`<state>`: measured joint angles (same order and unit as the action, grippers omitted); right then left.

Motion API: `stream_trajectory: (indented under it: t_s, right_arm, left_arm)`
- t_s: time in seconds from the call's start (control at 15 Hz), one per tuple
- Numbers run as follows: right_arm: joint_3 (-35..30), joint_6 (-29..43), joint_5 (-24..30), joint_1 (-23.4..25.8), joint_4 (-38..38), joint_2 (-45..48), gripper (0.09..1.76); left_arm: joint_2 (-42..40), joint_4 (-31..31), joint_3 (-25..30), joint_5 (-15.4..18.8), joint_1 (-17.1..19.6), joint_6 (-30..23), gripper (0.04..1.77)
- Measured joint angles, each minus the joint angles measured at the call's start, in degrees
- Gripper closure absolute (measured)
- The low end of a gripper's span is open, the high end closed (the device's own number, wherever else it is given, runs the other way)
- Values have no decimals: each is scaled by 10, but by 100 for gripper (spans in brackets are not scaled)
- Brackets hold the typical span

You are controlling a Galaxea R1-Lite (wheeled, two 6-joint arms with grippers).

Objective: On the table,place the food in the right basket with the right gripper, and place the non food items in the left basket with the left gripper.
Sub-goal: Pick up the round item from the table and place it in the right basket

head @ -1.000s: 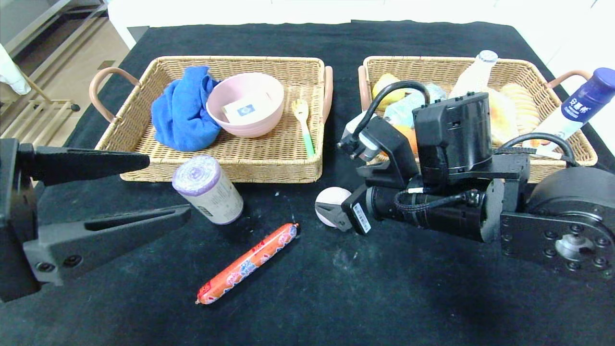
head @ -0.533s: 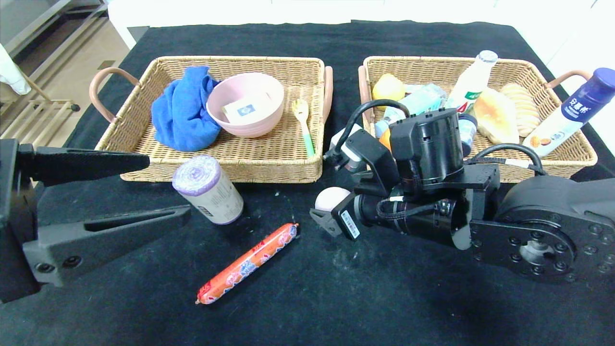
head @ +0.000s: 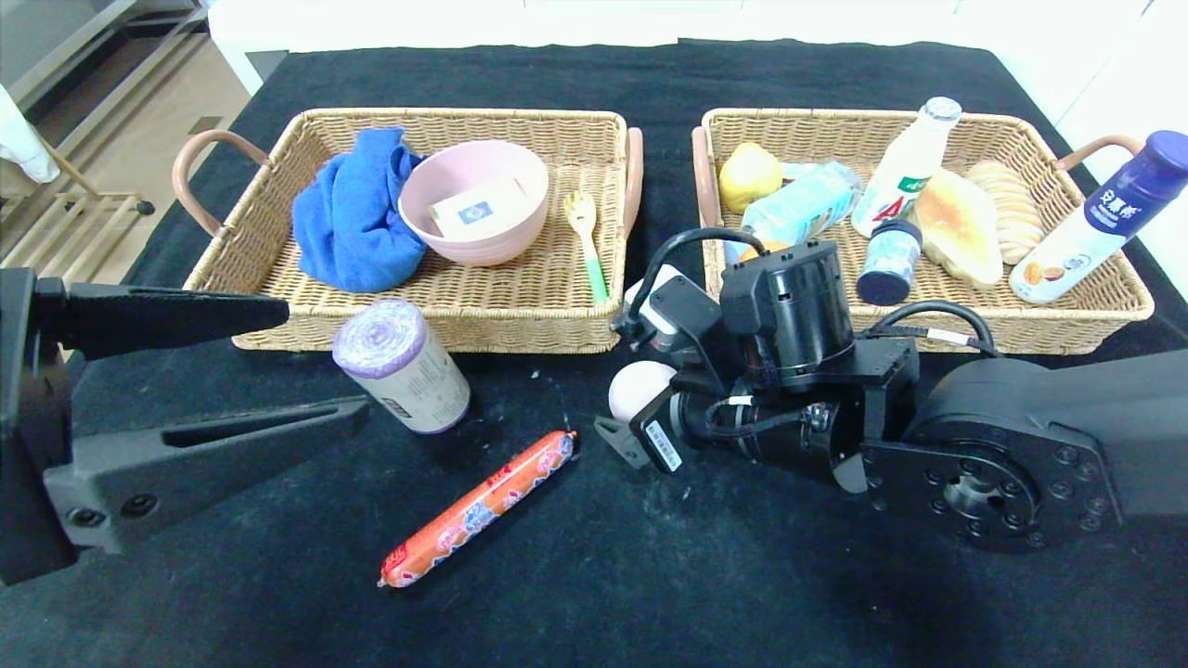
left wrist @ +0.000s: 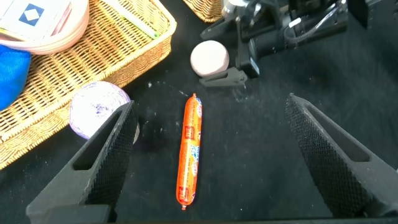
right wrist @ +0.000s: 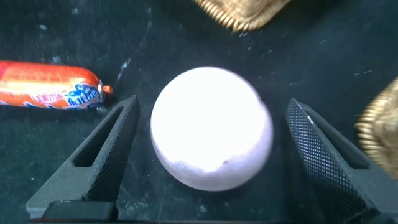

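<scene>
A white egg (head: 639, 387) lies on the black cloth in front of the right basket (head: 1021, 330). My right gripper (head: 624, 410) is down around it. In the right wrist view the egg (right wrist: 211, 137) sits between the open fingers (right wrist: 106, 158) with a gap on each side. An orange sausage (head: 478, 508) lies to the left of it, also seen as the sausage (left wrist: 191, 152) under my open left gripper (left wrist: 210, 102). A purple-topped roll (head: 401, 366) stands before the left basket (head: 427, 330). My left gripper (head: 325, 364) hovers at the left, holding nothing.
The left basket holds a blue cloth (head: 351, 221), a pink bowl (head: 475, 199) with a card, and a fork (head: 587, 239). The right basket holds a lemon (head: 748, 174), bottles (head: 905, 167), bread (head: 958, 223) and a tall blue-capped bottle (head: 1095, 218).
My right arm has swung out from over the right basket, leftward and down, so its fingers now sit either side of the egg. The left arm has not moved.
</scene>
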<state>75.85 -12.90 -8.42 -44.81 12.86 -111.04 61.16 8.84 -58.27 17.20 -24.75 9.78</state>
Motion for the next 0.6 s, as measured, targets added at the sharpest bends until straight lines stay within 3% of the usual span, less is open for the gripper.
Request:
stream_trajectory:
  t_s: [0.33,0.4,0.6]
  right_arm:
    - [1,0,0,1,0,-6,14]
    - [1,0,0,1,0,-6,22]
    - [1,2,0,1,0,-7,70]
  left_arm:
    - [0,1,0,0,0,0,9]
    - [0,1,0,0,0,0,9]
    - [0,1,0,0,0,0,9]
